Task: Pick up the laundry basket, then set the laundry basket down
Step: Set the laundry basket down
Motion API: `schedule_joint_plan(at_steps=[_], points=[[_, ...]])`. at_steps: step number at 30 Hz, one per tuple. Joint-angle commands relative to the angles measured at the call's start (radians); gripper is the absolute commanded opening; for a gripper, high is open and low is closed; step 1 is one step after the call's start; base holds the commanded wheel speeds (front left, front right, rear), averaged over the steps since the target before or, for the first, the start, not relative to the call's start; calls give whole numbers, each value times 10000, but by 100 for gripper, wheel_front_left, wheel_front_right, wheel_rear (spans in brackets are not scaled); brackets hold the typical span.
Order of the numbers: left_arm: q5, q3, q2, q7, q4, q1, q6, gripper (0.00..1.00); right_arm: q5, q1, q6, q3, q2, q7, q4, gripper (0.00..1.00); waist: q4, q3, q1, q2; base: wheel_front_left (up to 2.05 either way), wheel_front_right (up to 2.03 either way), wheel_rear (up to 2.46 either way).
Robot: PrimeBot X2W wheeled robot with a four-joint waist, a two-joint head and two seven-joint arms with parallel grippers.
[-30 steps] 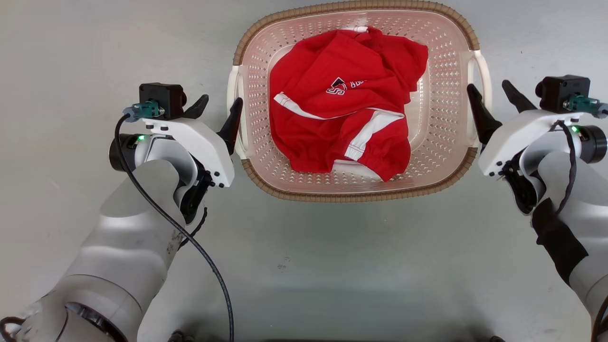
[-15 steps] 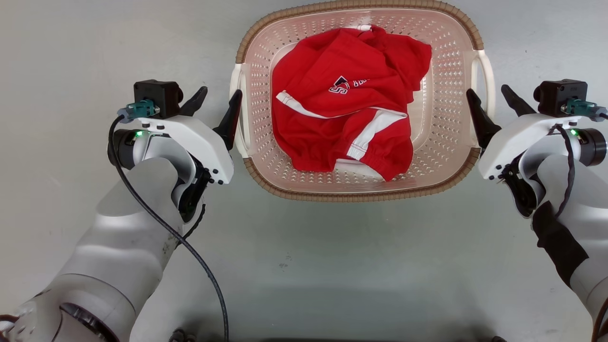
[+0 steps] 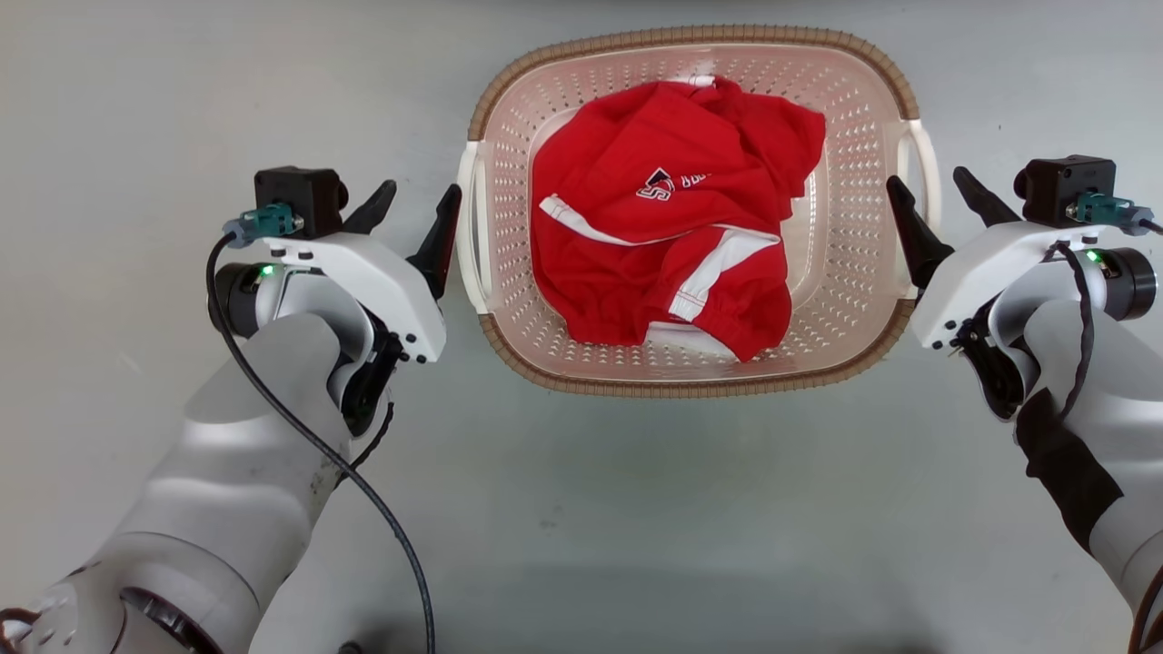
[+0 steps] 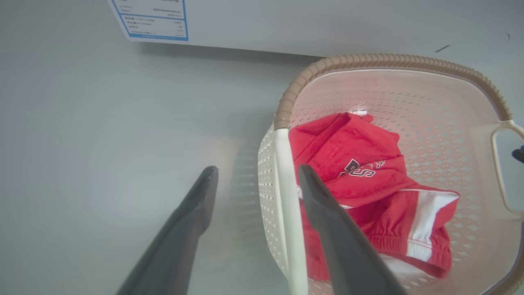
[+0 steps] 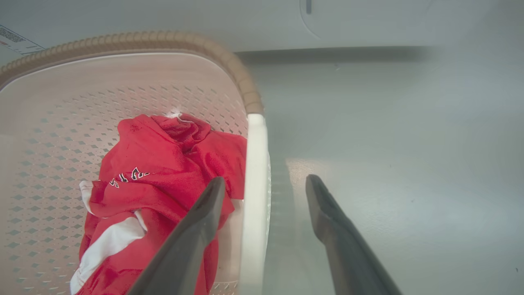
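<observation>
Head view: laundry basket (image 3: 690, 389) sitting between grippers, long axis running gripper to gripper. Left gripper (image 3: 418, 195) and right gripper (image 3: 927, 182) both gaping wide, holding nothing, each backing away from side handle (image 4: 282, 196) just ahead; neither nearer.

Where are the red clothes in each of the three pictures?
Head view: the red clothes lie in the middle of the laundry basket, at the top centre of the picture.
Left wrist view: right of centre, inside the basket, beyond its white handle.
Right wrist view: lower left, inside the basket.
Shared landmark: the basket's brown rim.
</observation>
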Motion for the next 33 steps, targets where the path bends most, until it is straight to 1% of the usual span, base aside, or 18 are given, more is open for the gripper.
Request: schedule_joint_plan(at_steps=[1,10,14,21,22,24,28,33], points=[[-90,172,365,-130,41,328,60,100,118,622,-36,130,15,-135,-28,100,16,-194,0,0,0,0,0],[-293,588,436,-132,609,1065,60,100,449,1071,-36,529,15,-135,-72,100,7,-1514,0,0,0,0,0],[-284,791,575,-132,678,1458,60,100,633,1330,-36,658,15,-135,-161,100,-23,-2235,0,0,0,0,0],[-43,1289,850,-133,853,2079,60,100,697,1904,-36,580,15,-135,-483,100,-89,-3548,0,0,0,0,0],[-43,1289,850,-133,853,2079,60,100,697,1904,-36,580,15,-135,-483,100,-89,-3548,0,0,0,0,0],[67,1506,922,-133,900,2257,77,100,669,2075,-36,476,15,-135,-644,100,-127,-3927,0,0,0,0,0],[444,1953,1115,-133,775,2615,303,100,477,2410,-36,181,15,-136,-996,100,-185,-4697,0,0,0,0,0],[1069,2690,1376,-133,128,3182,687,100,1,2838,-36,-432,15,-136,-1507,100,-202,-5602,0,0,0,0,0]])
